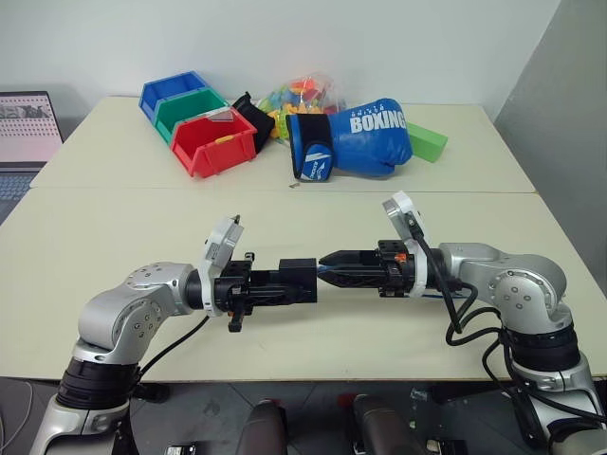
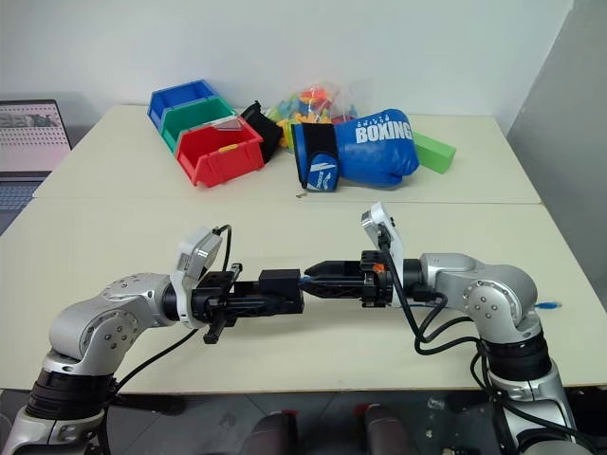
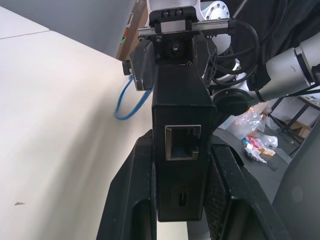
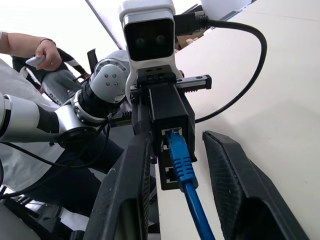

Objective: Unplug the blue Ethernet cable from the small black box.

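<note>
Two claws meet: left claw (image 1: 285,282) clamps the box (image 3: 183,145) steady; right claw (image 4: 175,200) straddles the plugged cable (image 4: 181,162) (unclosed).

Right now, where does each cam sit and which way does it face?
Head stereo pair: looks forward and down over the table; both arms show, the left tool holding the small black box, the right tool meeting it.
Left wrist: looks along its own fingers at the box's empty socket and the right arm beyond.
Right wrist: looks along its fingers at the blue Ethernet cable plugged into the box; a person's hand shows behind.
All views share the box.
</note>
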### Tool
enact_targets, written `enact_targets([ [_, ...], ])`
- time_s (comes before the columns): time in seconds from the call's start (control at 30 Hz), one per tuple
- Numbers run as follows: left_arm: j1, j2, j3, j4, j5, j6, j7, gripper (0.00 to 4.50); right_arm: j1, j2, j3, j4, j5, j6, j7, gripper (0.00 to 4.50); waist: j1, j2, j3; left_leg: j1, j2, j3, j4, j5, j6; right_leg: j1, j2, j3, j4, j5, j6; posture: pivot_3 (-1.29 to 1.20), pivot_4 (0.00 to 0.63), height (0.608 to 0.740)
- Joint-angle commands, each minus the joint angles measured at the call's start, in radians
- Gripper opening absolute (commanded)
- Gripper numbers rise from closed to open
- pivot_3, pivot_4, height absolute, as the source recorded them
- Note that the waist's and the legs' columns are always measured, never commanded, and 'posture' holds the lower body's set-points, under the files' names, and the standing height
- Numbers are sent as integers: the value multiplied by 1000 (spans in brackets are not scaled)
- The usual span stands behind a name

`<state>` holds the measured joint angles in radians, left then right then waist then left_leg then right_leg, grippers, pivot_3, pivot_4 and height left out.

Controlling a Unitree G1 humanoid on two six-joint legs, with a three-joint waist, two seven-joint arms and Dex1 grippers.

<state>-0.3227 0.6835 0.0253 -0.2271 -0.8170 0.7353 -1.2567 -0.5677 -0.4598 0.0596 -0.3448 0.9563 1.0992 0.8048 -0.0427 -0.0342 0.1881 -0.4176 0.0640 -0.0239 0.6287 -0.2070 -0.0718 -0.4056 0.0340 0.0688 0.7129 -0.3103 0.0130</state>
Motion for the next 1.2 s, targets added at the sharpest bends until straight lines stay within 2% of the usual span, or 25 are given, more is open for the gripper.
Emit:
enact_targets([
  [0.03,-8,1,3,-30,-19,0,-6,799,-1,-7,-8,-31,25,-5,10,1709,0,0,0,0,0,0,0,0,0,0,0,0,0,0,0,0,150,740],
  [0.33,-10,-1,1,-29,-18,0,-4,799,3,-10,-1,-33,17,-10,11,1709,0,0,0,0,0,0,0,0,0,0,0,0,0,0,0,0,150,740],
  [0.37,-10,-2,1,-30,-18,1,-3,799,4,-10,-1,-34,16,-11,11,1351,-1,0,0,0,0,0,0,0,0,0,0,0,0,0,0,0,150,740],
  [0.6,-9,1,0,-34,-22,6,-6,799,3,-11,3,-36,10,-14,10,71,-3,0,0,0,0,0,0,0,0,0,0,0,0,0,0,0,150,740],
  [0.9,-6,4,8,-29,-25,9,-7,799,-1,-27,7,-26,-1,-13,28,55,-7,0,0,0,0,0,0,0,0,0,0,0,0,0,0,0,150,740],
  [1.2,59,32,93,-18,-28,2,23,799,39,-110,-14,27,-36,-31,62,37,-8,0,0,0,0,0,0,0,0,0,0,1,-1,0,0,0,150,740],
])
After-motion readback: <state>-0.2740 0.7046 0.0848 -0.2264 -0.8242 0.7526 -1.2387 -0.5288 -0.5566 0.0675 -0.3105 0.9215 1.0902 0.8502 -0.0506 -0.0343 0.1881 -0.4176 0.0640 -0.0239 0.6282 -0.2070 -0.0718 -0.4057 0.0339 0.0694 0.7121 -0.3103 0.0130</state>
